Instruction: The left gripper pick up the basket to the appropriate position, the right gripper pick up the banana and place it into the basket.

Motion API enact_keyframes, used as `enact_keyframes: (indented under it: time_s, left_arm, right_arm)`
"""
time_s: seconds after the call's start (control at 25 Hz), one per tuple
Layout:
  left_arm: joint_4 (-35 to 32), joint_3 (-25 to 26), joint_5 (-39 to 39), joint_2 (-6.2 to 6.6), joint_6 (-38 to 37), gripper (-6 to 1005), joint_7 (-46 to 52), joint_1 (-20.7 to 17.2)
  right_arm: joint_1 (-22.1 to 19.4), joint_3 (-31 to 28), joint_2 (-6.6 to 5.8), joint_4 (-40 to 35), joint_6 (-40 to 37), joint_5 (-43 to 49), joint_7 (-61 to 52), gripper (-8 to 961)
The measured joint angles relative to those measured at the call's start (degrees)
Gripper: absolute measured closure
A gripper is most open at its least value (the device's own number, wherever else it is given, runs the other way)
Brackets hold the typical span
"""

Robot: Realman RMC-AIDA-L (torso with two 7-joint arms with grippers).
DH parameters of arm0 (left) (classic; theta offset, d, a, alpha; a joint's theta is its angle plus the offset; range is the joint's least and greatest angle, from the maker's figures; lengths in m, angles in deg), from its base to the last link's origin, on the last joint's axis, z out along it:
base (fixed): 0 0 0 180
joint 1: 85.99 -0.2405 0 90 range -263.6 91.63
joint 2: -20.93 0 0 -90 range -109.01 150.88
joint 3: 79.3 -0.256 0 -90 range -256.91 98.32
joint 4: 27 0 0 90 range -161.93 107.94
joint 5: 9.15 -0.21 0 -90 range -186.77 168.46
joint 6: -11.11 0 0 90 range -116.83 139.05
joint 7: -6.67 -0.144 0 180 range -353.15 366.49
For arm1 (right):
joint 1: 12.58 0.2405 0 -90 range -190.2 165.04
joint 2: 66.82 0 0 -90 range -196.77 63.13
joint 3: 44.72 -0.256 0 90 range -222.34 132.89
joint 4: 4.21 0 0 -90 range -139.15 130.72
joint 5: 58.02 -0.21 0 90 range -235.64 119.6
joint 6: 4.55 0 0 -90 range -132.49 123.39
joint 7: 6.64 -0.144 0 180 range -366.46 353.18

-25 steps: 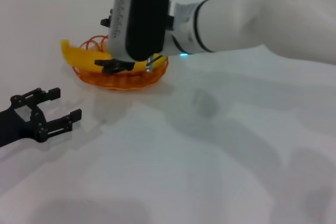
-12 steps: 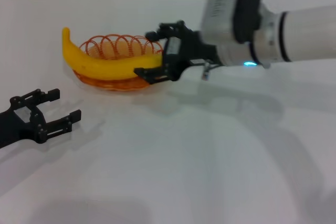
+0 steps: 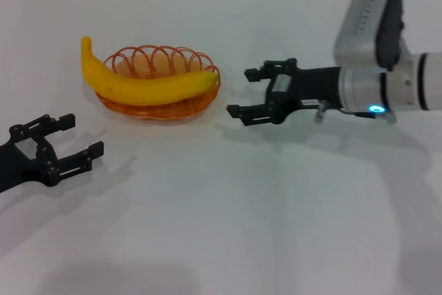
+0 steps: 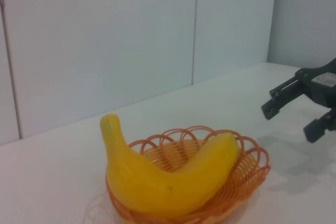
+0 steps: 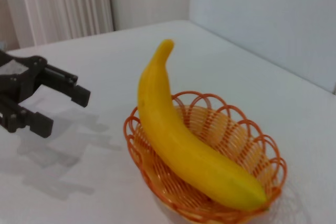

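The yellow banana (image 3: 141, 84) lies in the orange wire basket (image 3: 185, 106) on the white table, its stem end sticking out over the rim on the left. It also shows in the left wrist view (image 4: 168, 179) and the right wrist view (image 5: 189, 150), as does the basket (image 4: 247, 177) (image 5: 265, 148). My right gripper (image 3: 257, 93) is open and empty, just right of the basket and apart from it. My left gripper (image 3: 69, 139) is open and empty, a little above the table in front of and left of the basket.
The white table (image 3: 228, 212) spreads in front and to the right. A pale wall stands behind it. The right arm's white wrist (image 3: 376, 46) reaches in from the right edge.
My right gripper has let go of the banana and drawn back to the right, away from the basket. The banana now rests in the basket. The left gripper has barely moved.
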Motion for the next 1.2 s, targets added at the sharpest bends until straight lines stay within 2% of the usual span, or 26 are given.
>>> enact_keyframes:
  time_s: [0.32, 0.72, 1.2]
  left_arm:
    - [0.0, 0.03, 0.7, 0.02, 0.0, 199, -0.87, -0.47]
    - [0.0, 0.03, 0.73, -0.03, 0.09, 199, -0.88, -0.44]
    - [0.0, 0.03, 0.82, -0.13, 0.09, 199, -1.35, -0.3]
  right_arm:
    - [-2.34, -5.79, -0.57, 1.39, -3.37, 0.28, 2.2, 119]
    - [-3.22, -7.89, -0.87, 4.23, -3.28, 0.13, 4.63, 119]
    - [-3.52, -8.66, -0.44, 4.3, -3.37, -0.25, 6.47, 119]
